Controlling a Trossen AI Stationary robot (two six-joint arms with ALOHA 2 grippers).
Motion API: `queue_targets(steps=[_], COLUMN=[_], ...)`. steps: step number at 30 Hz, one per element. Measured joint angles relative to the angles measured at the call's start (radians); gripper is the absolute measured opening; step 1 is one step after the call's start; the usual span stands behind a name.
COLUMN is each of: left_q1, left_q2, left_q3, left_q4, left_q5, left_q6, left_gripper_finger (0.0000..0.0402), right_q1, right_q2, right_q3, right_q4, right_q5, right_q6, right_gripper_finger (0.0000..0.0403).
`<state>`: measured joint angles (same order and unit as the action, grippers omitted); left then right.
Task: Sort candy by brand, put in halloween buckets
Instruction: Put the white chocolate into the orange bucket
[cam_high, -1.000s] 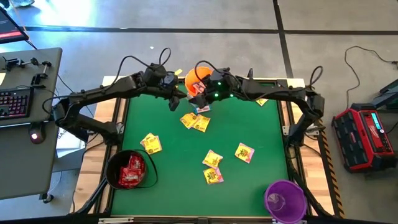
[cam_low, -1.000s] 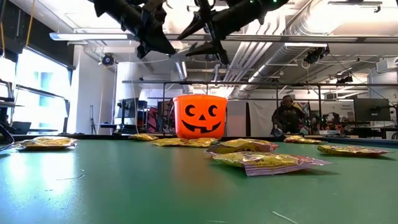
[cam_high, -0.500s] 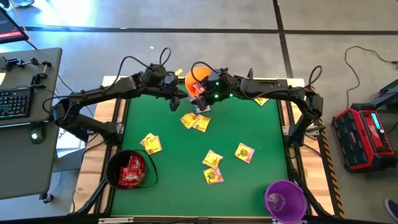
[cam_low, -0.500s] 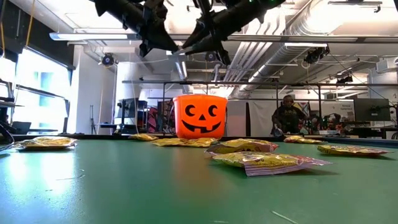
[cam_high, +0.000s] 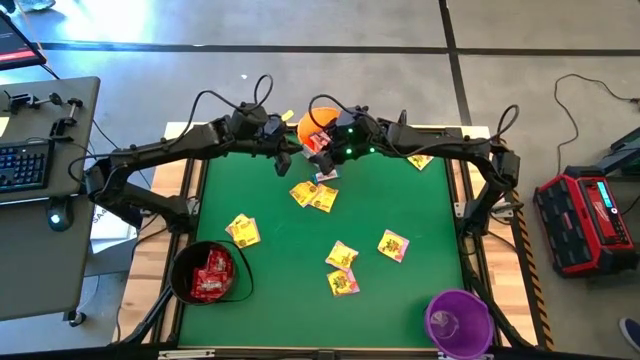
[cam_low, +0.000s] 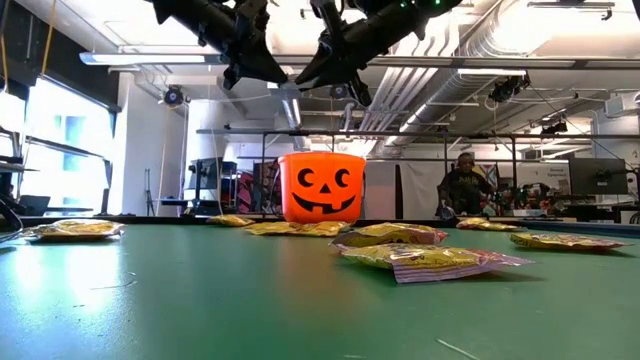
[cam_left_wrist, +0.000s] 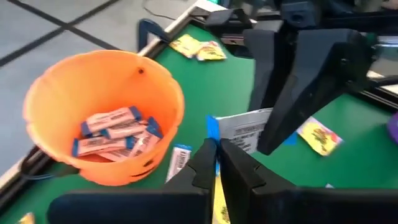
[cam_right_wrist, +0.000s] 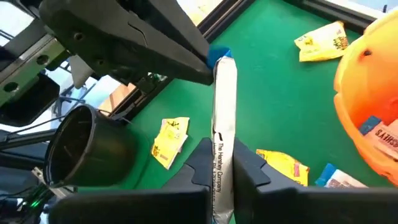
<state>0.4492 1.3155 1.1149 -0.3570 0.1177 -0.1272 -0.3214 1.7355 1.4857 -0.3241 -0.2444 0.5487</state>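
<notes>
The right end effector (cam_right_wrist: 217, 163) has just been clamped on the white-and-blue candy (cam_right_wrist: 224, 124), also pinched by the left end effector (cam_left_wrist: 216, 163) beside the orange bucket (cam_left_wrist: 106, 93), so a handover is judged underway.

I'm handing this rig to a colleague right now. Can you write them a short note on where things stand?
Left gripper and right gripper: both shut on one white-and-blue candy packet, held in the air beside the orange bucket.
Done: white-and-blue packets in the orange bucket, red packets in the black bucket.
Left: drop the held packet; another white-and-blue packet lies by the orange bucket; yellow packets lie scattered on the green table. The purple bucket looks empty.
</notes>
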Motion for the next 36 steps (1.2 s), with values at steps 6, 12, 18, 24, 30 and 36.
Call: queue_targets(steps=[6, 12, 18, 24, 30, 36], left_q1=[0.001, 0.000, 0.001, -0.001, -0.013, -0.025], left_q2=[0.000, 0.001, 0.001, 0.002, 0.002, 0.002], left_q3=[0.000, 0.000, 0.000, 0.000, -0.001, -0.001], left_q4=[0.033, 0.097, 0.161, 0.148, 0.145, 0.145], left_q5=[-0.052, -0.052, -0.051, -0.048, -0.045, -0.042], left_q6=[-0.019, -0.031, -0.055, -0.055, -0.055, -0.055], left_gripper_finger=[0.0060, 0.0110, 0.0119, 0.0115, 0.0115, 0.0114], right_q1=[-0.051, -0.137, -0.203, -0.209, -0.219, -0.222], right_q2=[-0.001, 0.015, 0.094, 0.133, 0.133, 0.217], right_q3=[0.000, 0.000, 0.000, -0.001, 0.022, 0.217], right_q4=[-0.037, -0.075, -0.098, -0.104, -0.085, -0.258], right_q5=[0.062, 0.132, 0.132, 0.170, 0.216, 0.239], right_q6=[0.009, -0.008, -0.032, -0.045, -0.055, -0.153], right_gripper_finger=[0.0007, 0.0007, 0.0007, 0.0007, 0.0007, 0.0007])
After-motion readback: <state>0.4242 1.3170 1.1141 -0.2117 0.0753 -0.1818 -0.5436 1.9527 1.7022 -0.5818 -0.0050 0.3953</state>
